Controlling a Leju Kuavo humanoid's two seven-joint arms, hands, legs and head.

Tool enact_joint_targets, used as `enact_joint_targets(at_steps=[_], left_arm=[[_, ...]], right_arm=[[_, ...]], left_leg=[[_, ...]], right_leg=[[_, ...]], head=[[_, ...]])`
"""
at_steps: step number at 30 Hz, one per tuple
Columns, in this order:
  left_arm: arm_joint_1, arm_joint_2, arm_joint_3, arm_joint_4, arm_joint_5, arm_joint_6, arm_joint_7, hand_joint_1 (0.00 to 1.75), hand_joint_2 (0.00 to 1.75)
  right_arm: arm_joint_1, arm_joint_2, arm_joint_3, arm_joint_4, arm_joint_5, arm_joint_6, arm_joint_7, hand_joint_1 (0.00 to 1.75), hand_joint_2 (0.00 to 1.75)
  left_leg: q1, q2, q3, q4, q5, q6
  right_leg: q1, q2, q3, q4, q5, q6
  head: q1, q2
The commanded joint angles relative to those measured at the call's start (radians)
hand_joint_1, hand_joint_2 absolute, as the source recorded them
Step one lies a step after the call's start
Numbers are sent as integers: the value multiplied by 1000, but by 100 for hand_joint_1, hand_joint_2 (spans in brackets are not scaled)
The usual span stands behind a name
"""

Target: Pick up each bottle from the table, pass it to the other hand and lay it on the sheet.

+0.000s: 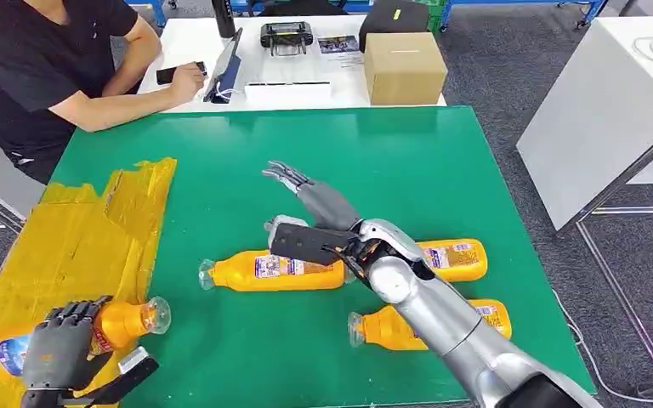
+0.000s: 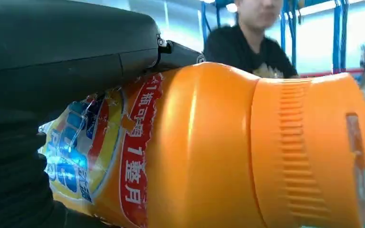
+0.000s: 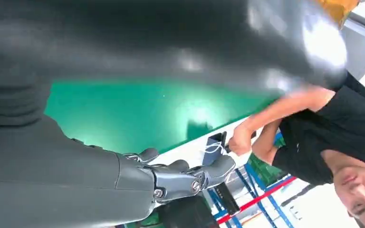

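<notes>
Meanwhile, left hand (image 1: 55, 353) grips a glossy orange ribbed-neck bottle (image 1: 110, 327); right hand (image 1: 306, 200) hovers, fingers spread, empty.

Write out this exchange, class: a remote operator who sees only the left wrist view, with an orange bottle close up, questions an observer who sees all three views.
Operator: Where is my bottle now?
Observer: The left robot hand holds the orange bottle over the yellow sheet, at the sheet's near edge.
Operator: Are any bottles left to pick up?
Observer: Three lie on their sides on the green table: a middle bottle, a far-right bottle and a near bottle.
</notes>
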Motion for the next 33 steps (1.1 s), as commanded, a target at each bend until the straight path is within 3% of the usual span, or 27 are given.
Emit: enact_joint_targets(at_steps=[1,5,8,9,10,15,16,33], left_arm=[[-39,52,-64,121,30,-32,-9,175,175],[-72,54,-138,185,78,-76,-40,175,175],[-100,97,-217,239,97,-126,-26,175,175],[-103,107,-226,250,116,-142,-19,7,175],[-106,113,-231,256,121,-151,-21,0,175],[-103,162,-249,258,176,-189,-55,0,175],[-100,171,-250,251,166,-191,-41,0,0],[-114,173,-164,107,389,-286,-129,0,0]], right_arm=[[-84,10,43,108,-7,11,7,0,175],[-92,47,63,180,-5,9,10,0,175],[-109,80,83,230,-2,7,4,0,175],[-111,85,89,237,-1,6,2,0,175],[-110,87,91,240,-1,4,2,0,175],[-130,104,108,266,-2,18,0,0,175],[-136,108,109,276,-5,21,2,0,175],[-175,128,136,396,-19,52,16,0,175]], left_leg=[[1,0,4,-1,-1,0],[0,-1,1,-1,0,0],[0,-2,4,-3,0,-1],[1,-2,4,-2,1,-1],[1,-2,4,-2,1,-1],[0,-1,2,-1,0,-1],[-1,-1,3,-1,0,-1],[2,-5,1,0,1,-1]], right_leg=[[1,0,5,-2,0,-1],[0,-1,2,-1,0,0],[0,-1,4,-2,0,-1],[0,-1,4,-2,0,-2],[1,-1,4,-3,0,-2],[0,0,2,-1,0,-1],[-1,0,3,0,0,-1],[1,-2,3,0,0,-1]], head=[[0,0],[0,0],[0,0],[0,0],[0,0],[0,0],[0,0],[0,0]])
